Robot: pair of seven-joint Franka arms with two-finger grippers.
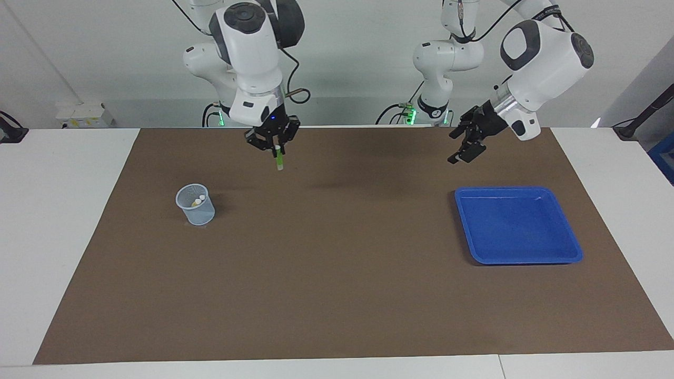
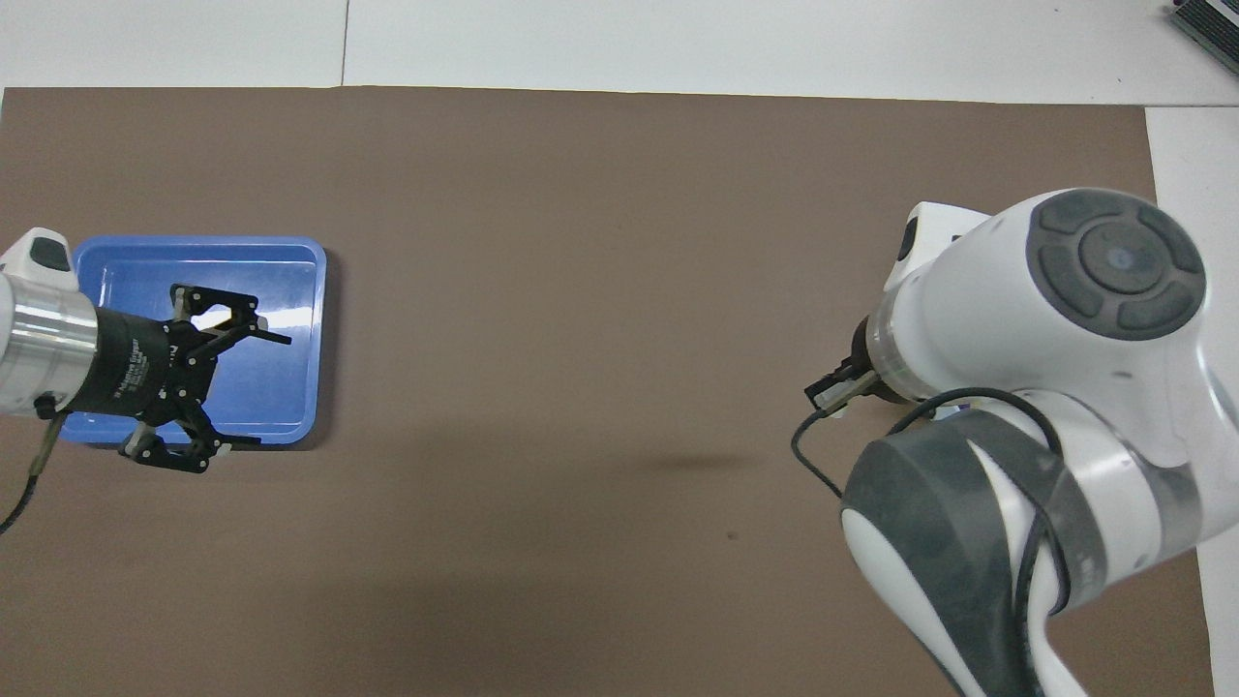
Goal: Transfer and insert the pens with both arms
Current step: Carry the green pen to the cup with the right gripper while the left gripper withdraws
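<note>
The green pen (image 1: 278,159) hangs cap end down from my right gripper (image 1: 276,149), which is shut on it above the brown mat. It is between the table's middle and the pale mesh cup (image 1: 195,205). Two pale pen caps (image 1: 199,199) poke up inside that cup. My left gripper (image 1: 463,151) is open and holds nothing, up in the air by the blue tray (image 1: 518,225). In the overhead view the left gripper (image 2: 273,390) is over the tray's rim (image 2: 319,339). The right arm's body (image 2: 1045,368) hides its gripper, the pen and the cup there.
A brown mat (image 1: 337,273) covers most of the white table. The white bases of my two arms (image 1: 445,58) stand at the robots' edge. The tray holds nothing that I can see.
</note>
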